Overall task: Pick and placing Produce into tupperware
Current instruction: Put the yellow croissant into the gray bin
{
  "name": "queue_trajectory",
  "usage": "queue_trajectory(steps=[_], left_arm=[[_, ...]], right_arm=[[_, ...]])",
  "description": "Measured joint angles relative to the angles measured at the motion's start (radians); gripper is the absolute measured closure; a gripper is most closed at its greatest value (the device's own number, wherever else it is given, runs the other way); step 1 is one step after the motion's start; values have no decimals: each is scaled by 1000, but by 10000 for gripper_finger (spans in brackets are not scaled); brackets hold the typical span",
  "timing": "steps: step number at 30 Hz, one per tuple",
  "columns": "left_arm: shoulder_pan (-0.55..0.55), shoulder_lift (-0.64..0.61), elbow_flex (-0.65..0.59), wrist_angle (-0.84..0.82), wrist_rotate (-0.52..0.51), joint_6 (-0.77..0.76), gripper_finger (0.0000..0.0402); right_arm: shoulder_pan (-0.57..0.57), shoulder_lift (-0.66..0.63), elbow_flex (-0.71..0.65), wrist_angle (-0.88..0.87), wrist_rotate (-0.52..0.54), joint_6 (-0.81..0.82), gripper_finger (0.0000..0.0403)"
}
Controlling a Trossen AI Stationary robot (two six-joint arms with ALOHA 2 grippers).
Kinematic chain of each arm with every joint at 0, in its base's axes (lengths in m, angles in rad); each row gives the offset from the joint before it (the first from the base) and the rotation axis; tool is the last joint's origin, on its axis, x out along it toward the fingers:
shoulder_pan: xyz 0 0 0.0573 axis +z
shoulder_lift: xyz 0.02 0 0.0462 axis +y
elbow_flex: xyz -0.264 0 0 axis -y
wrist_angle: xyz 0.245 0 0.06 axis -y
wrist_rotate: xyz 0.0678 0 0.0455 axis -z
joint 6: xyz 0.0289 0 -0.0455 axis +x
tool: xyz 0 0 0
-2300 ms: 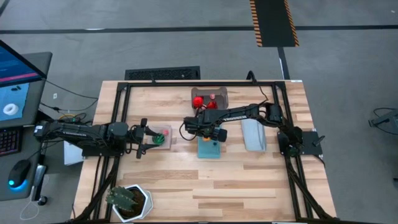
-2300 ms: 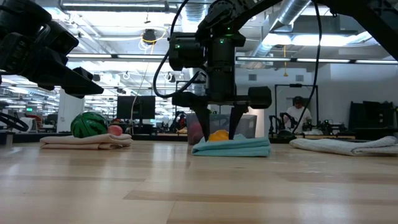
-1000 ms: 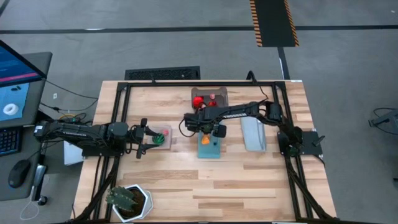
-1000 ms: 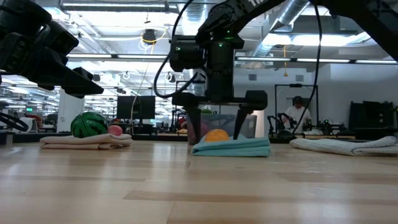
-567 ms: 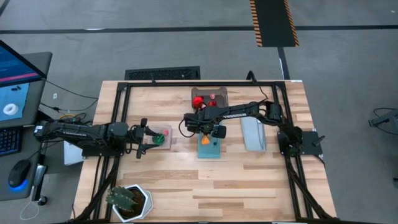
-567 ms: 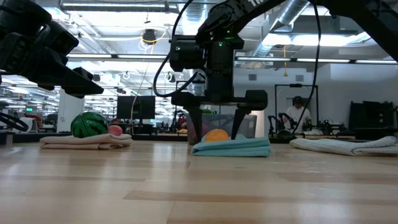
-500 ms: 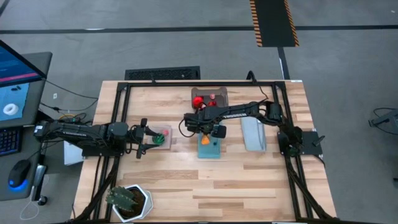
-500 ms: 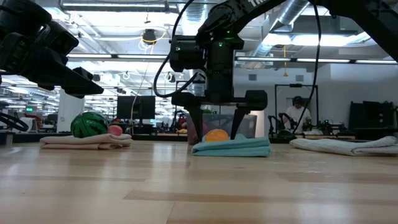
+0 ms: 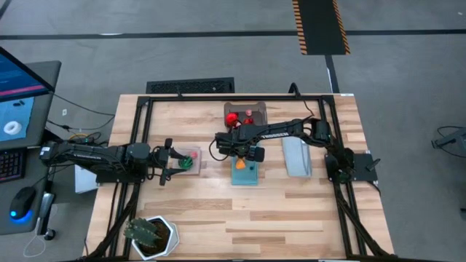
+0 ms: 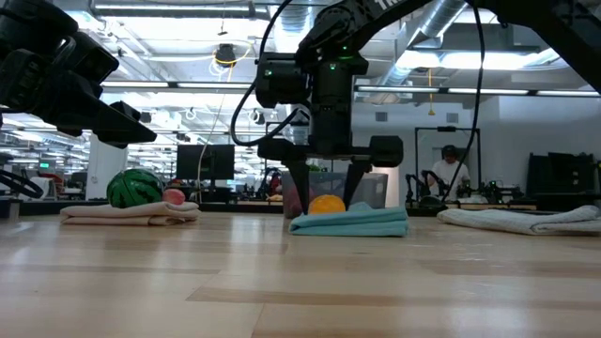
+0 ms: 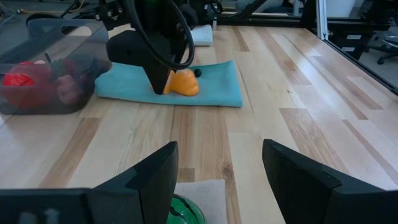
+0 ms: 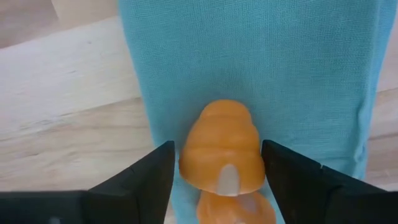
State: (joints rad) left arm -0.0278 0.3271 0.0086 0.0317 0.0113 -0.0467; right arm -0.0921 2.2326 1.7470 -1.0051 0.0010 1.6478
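Observation:
The orange produce piece [image 12: 221, 155] lies on the blue mat [image 12: 249, 62] near the table's middle [image 9: 239, 164]. My right gripper [image 12: 217, 146] points down over it, open, with one finger on each side and a small gap showing in the low view [image 10: 325, 203]. The tupperware [image 9: 246, 115] stands beyond it near the far edge and holds red pieces [image 11: 18, 79]. My left gripper [image 11: 217, 186] waits open at the table's left [image 9: 170, 161], just short of a green piece [image 9: 188, 161] and a pink piece [image 10: 174, 195] on a tan mat [image 10: 131, 214].
A folded grey mat [image 9: 296, 156] lies right of the blue mat. A spiky plant in a white pot [image 9: 151, 234] stands at the near left corner. Black frame rails [image 9: 138, 138] run along the table's sides. A person [image 10: 451, 169] sits far behind the table.
My right gripper's fingers have opened slightly wider on either side of the orange piece. The piece has stayed where it was on the blue mat.

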Motion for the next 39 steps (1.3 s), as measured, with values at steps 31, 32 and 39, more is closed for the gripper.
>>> queue_trajectory(steps=[31, 32, 39], left_arm=[[0, 0, 0, 0, 0, 0, 178], [0, 0, 0, 0, 0, 0, 178], [0, 0, 0, 0, 0, 0, 178]], right_arm=[[-7, -1, 145, -203, 65, -26, 181], [-10, -1, 161, -224, 69, -30, 176], [-47, -1, 273, -324, 90, -89, 179]])
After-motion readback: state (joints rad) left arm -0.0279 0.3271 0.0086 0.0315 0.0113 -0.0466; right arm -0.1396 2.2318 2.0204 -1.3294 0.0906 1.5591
